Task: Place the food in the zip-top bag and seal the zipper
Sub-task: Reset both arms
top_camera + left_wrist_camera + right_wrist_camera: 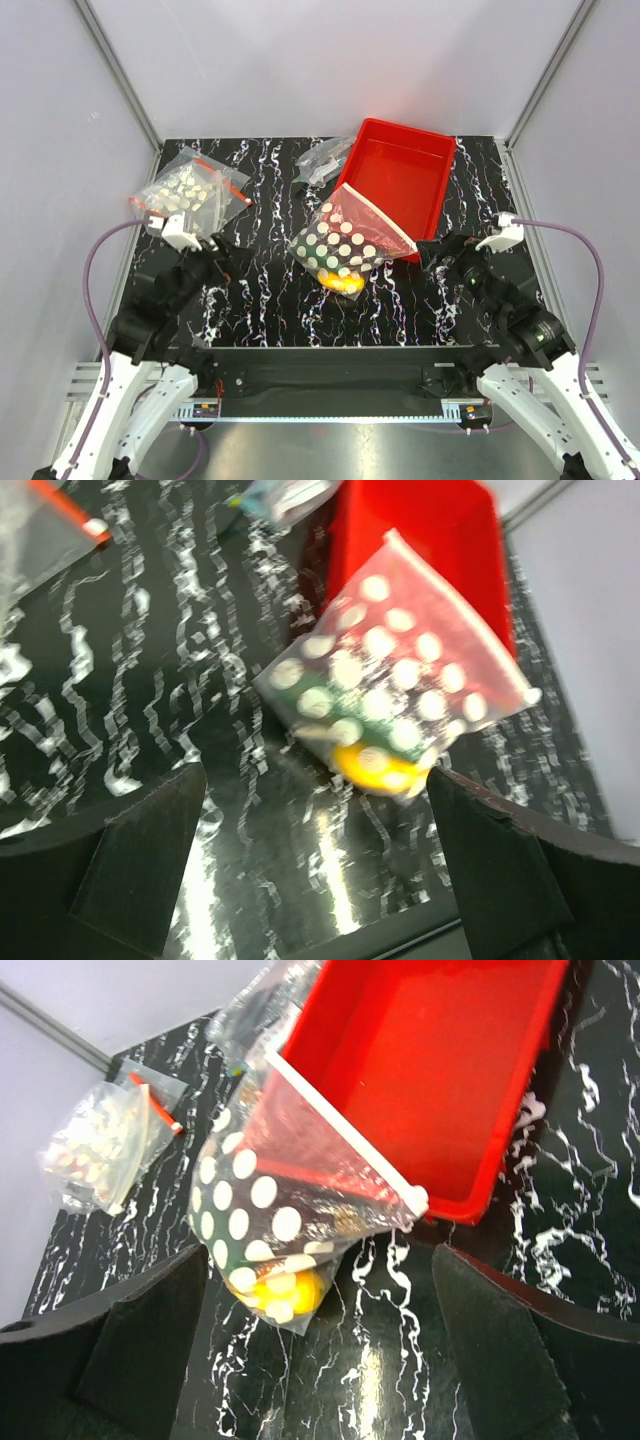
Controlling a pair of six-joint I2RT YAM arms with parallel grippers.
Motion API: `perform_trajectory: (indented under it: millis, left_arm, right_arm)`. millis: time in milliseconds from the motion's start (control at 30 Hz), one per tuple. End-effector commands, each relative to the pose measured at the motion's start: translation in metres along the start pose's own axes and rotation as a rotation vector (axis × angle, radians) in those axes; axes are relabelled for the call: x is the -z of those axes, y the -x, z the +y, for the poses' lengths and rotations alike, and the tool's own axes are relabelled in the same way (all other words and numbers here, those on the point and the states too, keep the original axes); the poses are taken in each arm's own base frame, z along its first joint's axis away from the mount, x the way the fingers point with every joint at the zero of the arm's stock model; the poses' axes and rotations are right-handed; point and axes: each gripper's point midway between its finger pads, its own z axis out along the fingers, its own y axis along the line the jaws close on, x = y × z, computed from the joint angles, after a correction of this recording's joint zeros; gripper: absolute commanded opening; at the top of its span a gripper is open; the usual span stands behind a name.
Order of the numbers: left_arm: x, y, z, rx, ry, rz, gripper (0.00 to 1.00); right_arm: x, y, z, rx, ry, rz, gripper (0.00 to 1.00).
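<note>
Leaning against the near left corner of the red tray (405, 170), the zip-top bag (345, 240) stands on the black marbled bench (260, 310) between the two arms. Its bottom is on the bench and its mouth edge is raised onto the tray rim. An orange-yellow fruit (343, 283) and a green piece (222, 1250) show through its lower end. Whether the zipper (345, 1130) is pressed shut cannot be told. The left gripper (228, 258) sits left of the bag, jaws spread wide and holding nothing. The right gripper (440, 250) sits right of it, equally wide and empty. A second clear bag (190, 190) lies at rear left.
</note>
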Motion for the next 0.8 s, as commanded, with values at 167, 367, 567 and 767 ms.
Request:
perform_trajectory:
  millis: [167,367,567,767]
  left_arm:
    - [0.024,0.007,0.01,-0.055,0.029,-0.091,0.99]
    - [0.028,0.009,0.008,-0.049,0.013,-0.116,0.99]
    - [0.028,0.009,0.008,-0.044,0.015,-0.116,0.99]
    - [0.027,0.008,0.008,-0.039,0.012,-0.12,0.99]
  right_arm:
    - [0.007,0.005,-0.015,-0.015,-0.042,-0.075,1.0]
    - [0.016,0.01,-0.022,0.002,-0.062,-0.102,1.0]
    - [0.017,0.011,-0.021,0.003,-0.051,-0.114,1.0]
    - [0.019,0.012,-0.022,0.01,-0.056,-0.113,1.0]
